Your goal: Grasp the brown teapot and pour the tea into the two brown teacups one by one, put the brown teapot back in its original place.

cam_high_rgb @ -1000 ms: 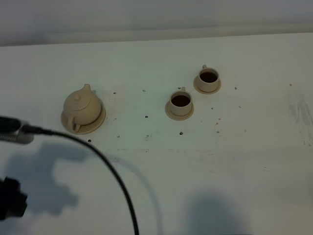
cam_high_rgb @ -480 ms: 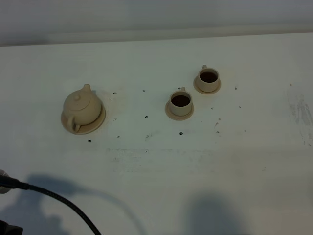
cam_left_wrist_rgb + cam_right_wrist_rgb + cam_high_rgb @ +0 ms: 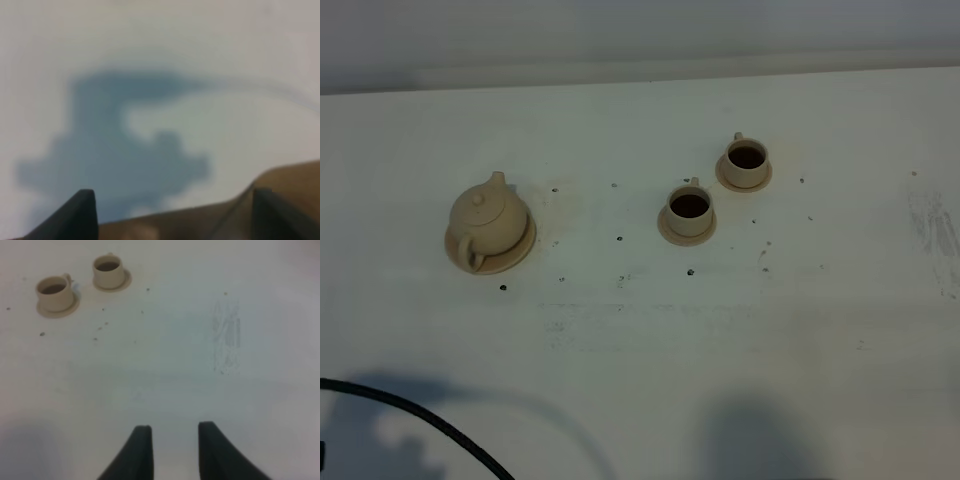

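A white table (image 3: 640,330), lightly scuffed and dotted with small dark specks, fills the high view, with a pale grey wall band behind its far edge. On the left part of the table the teapot (image 3: 487,219) sits upright on its wide saucer (image 3: 517,255), lid on, spout pointing toward the far edge and loop handle toward the near edge. Well to the right of it stand the two teacups, each on its own small saucer and each holding dark tea: the nearer cup (image 3: 689,210) is toward the middle of the table, and the farther cup (image 3: 747,162) is just beyond it and a little to the right, their saucers close but not touching. A black cable (image 3: 430,422) curves across the near left corner above a soft shadow. Neither arm reaches into the high view. The left gripper (image 3: 172,210) hangs over bare table with its two dark fingertips (image 3: 82,212) set wide apart and nothing between them; its shadow spreads on the white surface below, and a blurred tan edge crosses the bottom of that view. The right gripper (image 3: 172,447) is over bare table as well, empty, its black fingers (image 3: 137,450) only partly closed with a gap between them, with both cups in sight well ahead of it.
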Controlling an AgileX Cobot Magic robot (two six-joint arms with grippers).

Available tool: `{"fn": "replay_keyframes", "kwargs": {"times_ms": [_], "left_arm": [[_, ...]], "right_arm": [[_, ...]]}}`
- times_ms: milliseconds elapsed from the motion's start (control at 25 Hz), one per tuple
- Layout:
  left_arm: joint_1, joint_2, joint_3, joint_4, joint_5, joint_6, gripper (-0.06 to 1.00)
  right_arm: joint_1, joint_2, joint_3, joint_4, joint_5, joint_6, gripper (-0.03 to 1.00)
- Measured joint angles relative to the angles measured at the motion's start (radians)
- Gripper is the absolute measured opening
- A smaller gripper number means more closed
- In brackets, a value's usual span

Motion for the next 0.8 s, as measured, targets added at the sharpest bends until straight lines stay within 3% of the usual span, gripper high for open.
{"fn": "replay_keyframes", "kwargs": {"times_ms": [200, 600, 800], "left_arm": [[0.054, -0.12, 0.0, -0.003, 0.001, 0.001, 0.61], [0.059, -0.387, 0.005, -0.004, 0.002, 0.001, 0.61], [0.059, -0.404, 0.006, -0.004, 0.002, 0.0, 0.61]], "right_arm": [[0.0, 0.0, 0.0, 0.0, 0.0, 0.0, 0.22], [0.0, 0.0, 0.0, 0.0, 0.0, 0.0, 0.22], [0.0, 0.0, 0.0, 0.0, 0.0, 0.0, 0.22]]}}
